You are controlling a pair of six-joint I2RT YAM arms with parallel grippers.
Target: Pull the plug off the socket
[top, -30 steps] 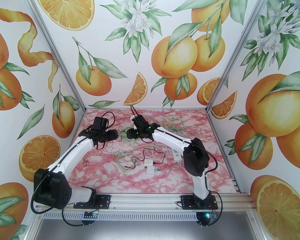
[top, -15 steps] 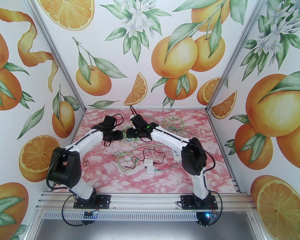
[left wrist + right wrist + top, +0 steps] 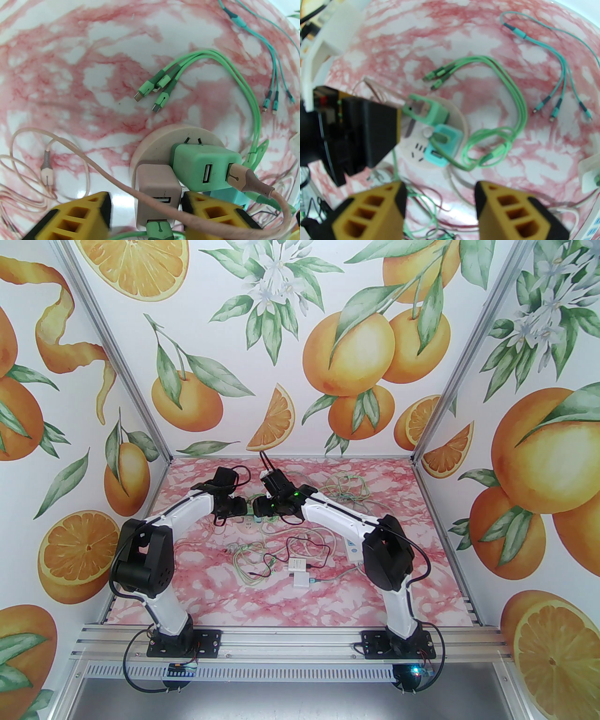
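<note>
While our left gripper [image 3: 146,199] loosely straddles the boxy beige plug [image 3: 157,180] on the round cream socket [image 3: 154,143], our right gripper [image 3: 440,189] gapes above glossy green cables [image 3: 520,110].

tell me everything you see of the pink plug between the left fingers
The pink plug is a boxy, matte beige-pink plastic charger with rounded edges and two USB ports on its face. It stands in the round cream socket, beside the mint plug. A green connector sits in its lower port; a pink cable crosses its front. The left fingers flank it, a gap showing on one side.
</note>
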